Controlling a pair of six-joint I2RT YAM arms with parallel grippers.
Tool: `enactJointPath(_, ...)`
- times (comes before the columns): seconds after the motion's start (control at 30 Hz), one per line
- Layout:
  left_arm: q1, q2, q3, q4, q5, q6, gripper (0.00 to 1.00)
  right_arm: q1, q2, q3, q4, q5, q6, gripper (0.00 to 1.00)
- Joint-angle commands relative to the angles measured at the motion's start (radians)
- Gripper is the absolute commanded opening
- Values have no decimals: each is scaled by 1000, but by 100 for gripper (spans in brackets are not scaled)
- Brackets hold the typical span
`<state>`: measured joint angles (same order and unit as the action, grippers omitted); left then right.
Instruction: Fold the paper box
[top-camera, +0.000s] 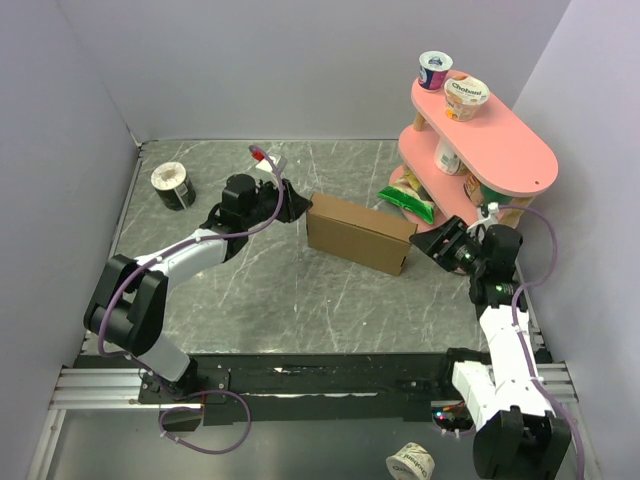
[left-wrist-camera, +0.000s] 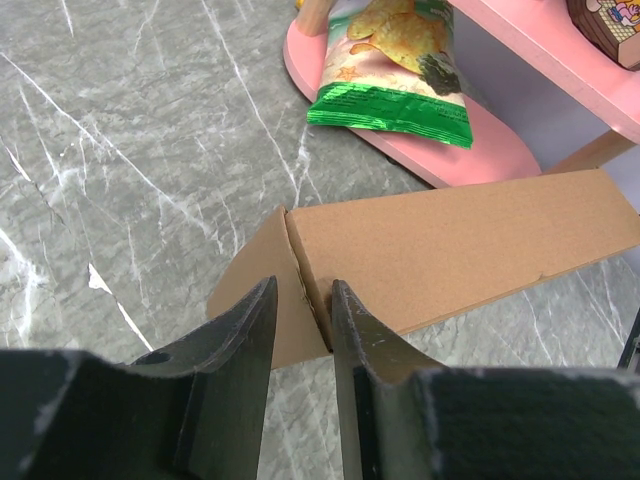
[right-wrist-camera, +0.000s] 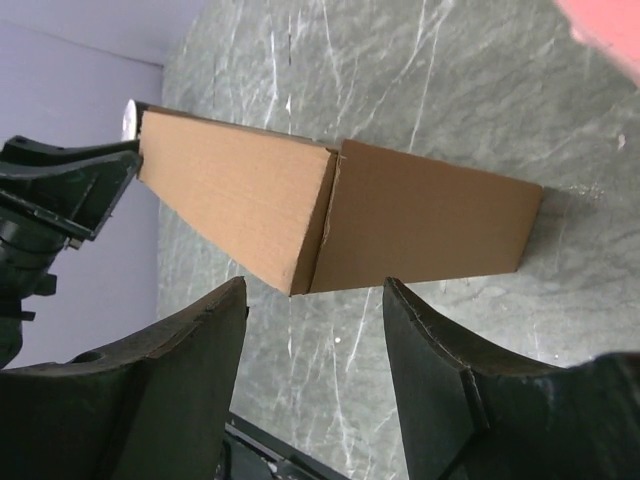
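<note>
Box: plain brown corrugated cardboard paper box (top-camera: 358, 234); stands mid-table as a tall, narrow, closed-looking box, one end toward each arm.
Left gripper (left-wrist-camera: 302, 290): black fingers close together astride the box's left end seam; pinching or merely touching, cannot tell; likely bracing that end.
Right gripper (right-wrist-camera: 315, 300): jaws wide apart, just short of the right end, holding nothing; probably lined up to press it.
Surroundings: grey marbled table (top-camera: 300, 290); pink oval three-tier shelf (top-camera: 500, 150) near the box's right end.

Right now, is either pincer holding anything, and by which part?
The left pincer seems to pinch the plain brown cardboard box at its left-end corner; the right pincer is open, holding nothing.
</note>
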<state>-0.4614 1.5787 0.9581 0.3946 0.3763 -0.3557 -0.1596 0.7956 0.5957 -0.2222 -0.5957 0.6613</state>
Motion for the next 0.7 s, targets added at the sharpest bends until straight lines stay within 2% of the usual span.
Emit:
enactJointPath(0.0,-19,81,-75,-387,-20,73,33,-40,-16,-10,79,-42,18,62)
enactJointPath(0.4,-25,81,-79,-388,-24,75,33,-54,40,-33,179,-52,27,59)
enactJointPath(0.67,-28,76,-78,-390,-28,78,33,-54,70,-62,161,-16,-18,58)
